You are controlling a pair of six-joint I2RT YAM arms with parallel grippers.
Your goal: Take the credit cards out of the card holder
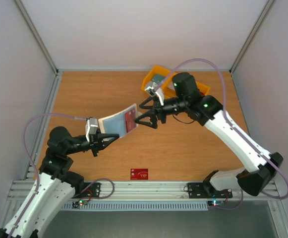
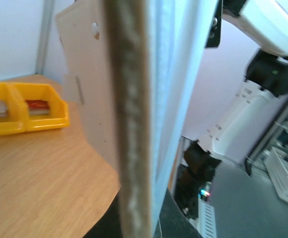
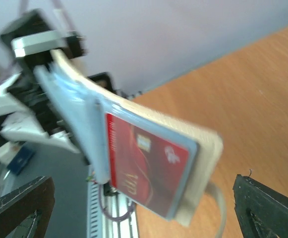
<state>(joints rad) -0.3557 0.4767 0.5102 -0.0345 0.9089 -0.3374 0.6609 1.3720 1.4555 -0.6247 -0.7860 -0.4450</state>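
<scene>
Card holder (image 1: 115, 123) hangs above the table (image 1: 84, 99), clamped at its near end by the closed left gripper (image 1: 109, 139). The right gripper (image 1: 147, 115) stands spread wide at its far end. A loose red card (image 1: 139, 173) lies near the front edge.

Left wrist: the holder's edge fills the view, with a yellow bin (image 2: 44, 106) behind.

Right wrist: a red card (image 3: 146, 166) sits in the holder, clear of the parted fingers (image 3: 15, 208).
</scene>
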